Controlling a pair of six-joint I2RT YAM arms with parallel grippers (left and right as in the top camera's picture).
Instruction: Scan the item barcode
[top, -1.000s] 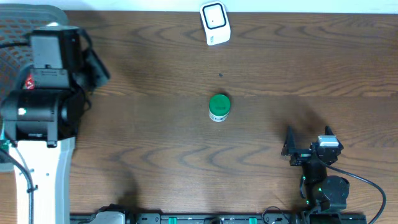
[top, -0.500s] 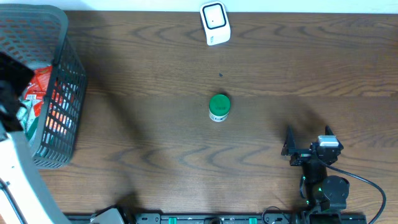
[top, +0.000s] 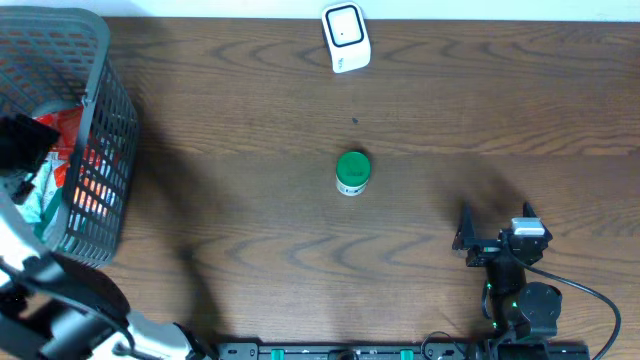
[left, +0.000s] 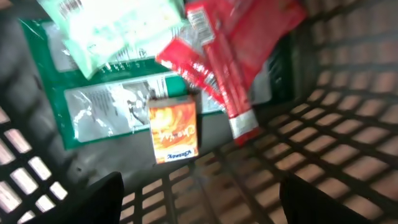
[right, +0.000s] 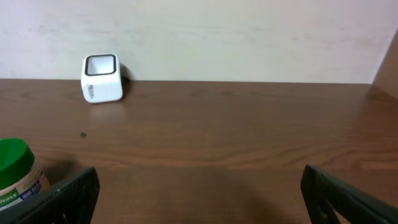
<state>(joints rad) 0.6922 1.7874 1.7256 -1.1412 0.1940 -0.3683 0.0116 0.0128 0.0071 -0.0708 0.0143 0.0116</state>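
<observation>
My left gripper (left: 202, 205) hangs open inside the grey mesh basket (top: 95, 60), with nothing between its dark fingers (left: 93, 202). Just beyond it lies a small orange box (left: 174, 129) on the basket floor. Behind that are red packets (left: 230, 56) and green-and-white pouches (left: 106, 74). In the overhead view the left gripper (top: 22, 142) sits over the basket's left side. The white scanner (top: 346, 38) stands at the table's far edge. A green-lidded jar (top: 352, 172) stands mid-table. My right gripper (top: 497, 240) rests open near the front right, holding nothing.
The basket's mesh walls (left: 348, 93) close in around the left gripper. In the right wrist view the scanner (right: 102, 78) is far ahead on the left and the jar (right: 15, 171) is by the left finger (right: 68, 196). A pale wall backs the table.
The left arm has moved left and down into the basket, and its jaws have spread wider. The right arm, jar and scanner have not moved.
</observation>
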